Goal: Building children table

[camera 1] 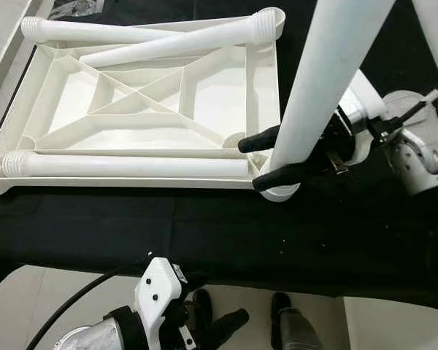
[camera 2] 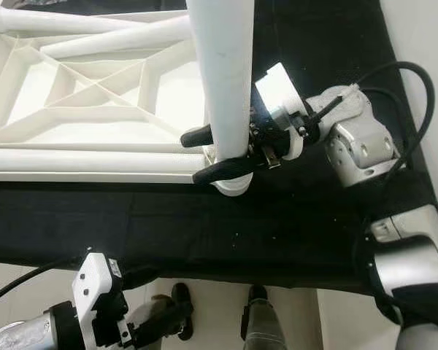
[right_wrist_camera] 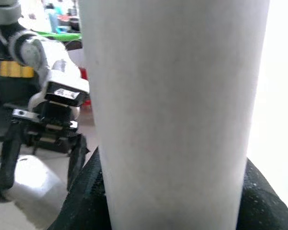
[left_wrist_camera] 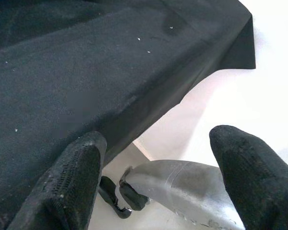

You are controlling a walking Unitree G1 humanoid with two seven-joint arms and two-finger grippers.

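Observation:
A white plastic children's tabletop (camera 1: pixel 259 87) lies upside down on the black cloth, its ribbed underside facing up. Three loose white legs rest on it: one along the near edge (camera 1: pixel 124 165), two crossed at the far edge (camera 1: pixel 168 45). A fourth white leg (camera 1: pixel 328 80) stands upright in the near right corner socket (camera 1: pixel 281 192). My right gripper (camera 1: pixel 266 160) is shut on this leg just above the socket, one finger on each side. My left gripper (left_wrist_camera: pixel 158 177) hangs open below the table's front edge, holding nothing.
The black cloth (camera 1: pixel 204 226) covers the table and drops over its front edge to a pale floor (camera 1: pixel 29 299). My own dark feet (camera 1: pixel 277 310) show below. My own left arm shows in the background of the right wrist view.

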